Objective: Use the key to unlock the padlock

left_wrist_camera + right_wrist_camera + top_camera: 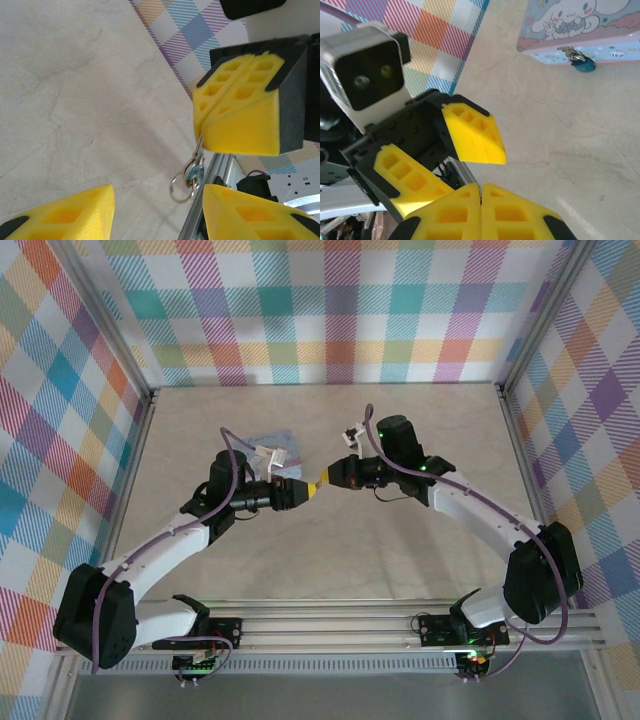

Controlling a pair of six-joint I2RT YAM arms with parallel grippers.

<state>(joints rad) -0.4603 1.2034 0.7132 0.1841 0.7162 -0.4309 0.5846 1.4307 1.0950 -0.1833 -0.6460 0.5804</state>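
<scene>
Though not yet inserted, key: small silvery metal key (195, 172), clamped in right fingers (515, 215) above mid-desk.
Left fingers (65, 215): apart.
Padlock: tiny dark-blue padlock (583, 64) on pale-blue tin (570, 20), far desk half, yet to unlock.

Robot lab test cell, pastel plaid walls (320, 310) on three sides, bare aluminium frame posts (113, 325), marble-look tabletop (330, 570), two robot arms (170, 545) bolted to a slotted rail (330, 625), purple cables (229, 445) running along them

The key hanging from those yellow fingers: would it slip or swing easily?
Probably stiff and light: the key looks like thin metal. It may twist or slip, since the right gripper pinches just one end. Its loose ring would likely swing when moved.
</scene>
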